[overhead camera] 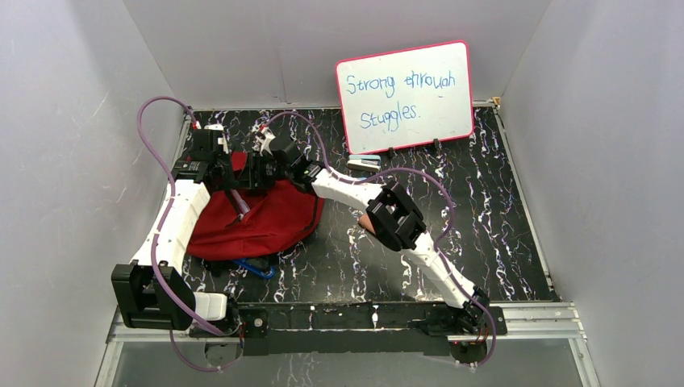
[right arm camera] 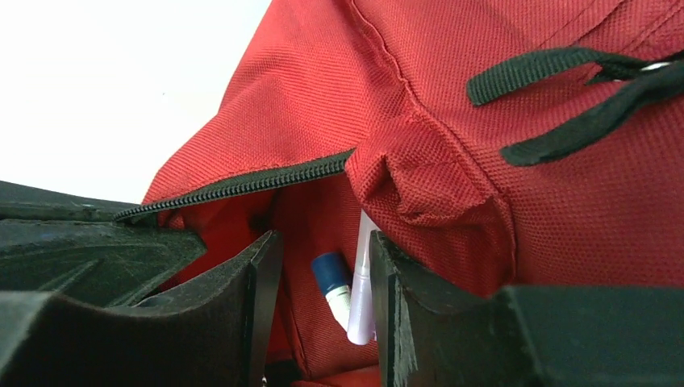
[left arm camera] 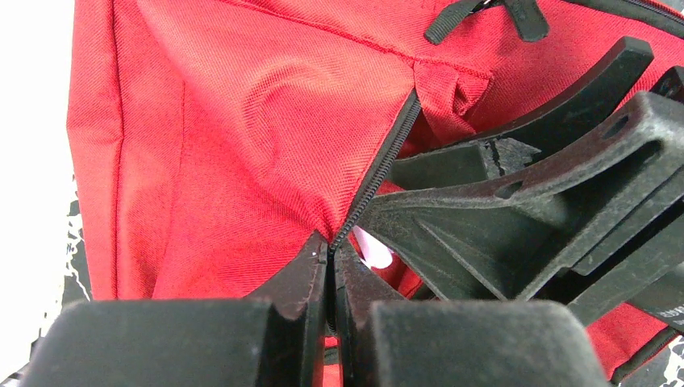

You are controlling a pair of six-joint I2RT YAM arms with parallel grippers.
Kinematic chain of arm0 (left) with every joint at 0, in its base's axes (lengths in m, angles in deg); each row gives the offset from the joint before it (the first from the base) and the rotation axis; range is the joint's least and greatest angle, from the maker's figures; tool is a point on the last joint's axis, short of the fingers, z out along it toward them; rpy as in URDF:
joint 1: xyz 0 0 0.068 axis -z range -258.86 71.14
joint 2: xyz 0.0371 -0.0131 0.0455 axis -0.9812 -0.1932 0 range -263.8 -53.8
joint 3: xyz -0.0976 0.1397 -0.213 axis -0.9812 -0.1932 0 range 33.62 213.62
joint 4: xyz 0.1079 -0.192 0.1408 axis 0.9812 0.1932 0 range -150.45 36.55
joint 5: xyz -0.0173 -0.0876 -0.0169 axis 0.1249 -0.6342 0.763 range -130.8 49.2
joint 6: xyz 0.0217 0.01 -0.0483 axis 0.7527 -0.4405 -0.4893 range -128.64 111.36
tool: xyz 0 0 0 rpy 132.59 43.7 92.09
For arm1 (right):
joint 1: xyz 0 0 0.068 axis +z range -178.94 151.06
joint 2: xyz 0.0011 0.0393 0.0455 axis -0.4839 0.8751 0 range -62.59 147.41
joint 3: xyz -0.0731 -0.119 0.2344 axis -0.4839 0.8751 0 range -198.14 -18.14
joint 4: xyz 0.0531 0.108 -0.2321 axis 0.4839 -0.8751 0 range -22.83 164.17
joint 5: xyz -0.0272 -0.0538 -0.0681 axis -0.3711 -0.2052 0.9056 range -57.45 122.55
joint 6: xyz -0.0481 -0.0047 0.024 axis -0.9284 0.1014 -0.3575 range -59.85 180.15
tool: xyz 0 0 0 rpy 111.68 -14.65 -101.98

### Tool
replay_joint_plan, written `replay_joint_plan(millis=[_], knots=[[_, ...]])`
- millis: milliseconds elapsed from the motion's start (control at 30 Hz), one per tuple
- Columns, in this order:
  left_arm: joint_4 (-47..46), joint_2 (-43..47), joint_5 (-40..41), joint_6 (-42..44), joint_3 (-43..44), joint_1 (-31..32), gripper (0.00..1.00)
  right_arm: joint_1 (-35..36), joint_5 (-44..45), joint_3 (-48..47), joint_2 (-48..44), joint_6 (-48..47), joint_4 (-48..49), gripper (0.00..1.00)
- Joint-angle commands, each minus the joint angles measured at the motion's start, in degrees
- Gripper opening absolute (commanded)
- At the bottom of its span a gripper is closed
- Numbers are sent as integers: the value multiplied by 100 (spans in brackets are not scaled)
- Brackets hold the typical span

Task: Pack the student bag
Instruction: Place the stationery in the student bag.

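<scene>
Writing on the one whiteboard (overhead camera: 405,95), behind and right of the bag (overhead camera: 270,222), reads "Strong through Stuggles." in blue marker. The single red bag lies on the left half of the table (overhead camera: 500,242), with both wrists at its far end.

The left gripper (left arm camera: 329,270) is pressed together, pinching the bag's cloth and zipper (left arm camera: 387,161) at the edge of the opening. The right gripper (right arm camera: 323,242) sits at the bag's mouth with its jaws apart. Two pen-like things stand in that gap, inside the bag: a blue-capped pen (right arm camera: 331,278) and a white tube (right arm camera: 360,282). The tube rests against one finger only. Two black straps (right arm camera: 548,64) cross the bag's cloth beside the mouth.

Around the bag are three small things. One blue loop (overhead camera: 256,268) lies at its near edge. One tan thing (overhead camera: 367,222) lies to its right, mostly hidden under the right arm. One small grey item (overhead camera: 364,164) lies between the bag and the whiteboard.
</scene>
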Motion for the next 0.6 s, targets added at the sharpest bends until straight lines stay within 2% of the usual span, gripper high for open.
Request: replay_joint_plan(millis=[0, 167, 367, 567], knots=[[-4, 288, -26, 11, 85, -19, 0, 7, 133, 167, -529, -288, 64, 53], [-13, 322, 47, 20, 55, -19, 0, -4, 397, 837, -1209, -767, 63, 52], [-37, 313, 63, 11, 18, -19, 0, -13, 983, 2011, -2531, -1786, 122, 53], [-89, 313, 41, 11, -18, -19, 0, -354, 1605, 3413, -3891, -2757, 42, 62]])
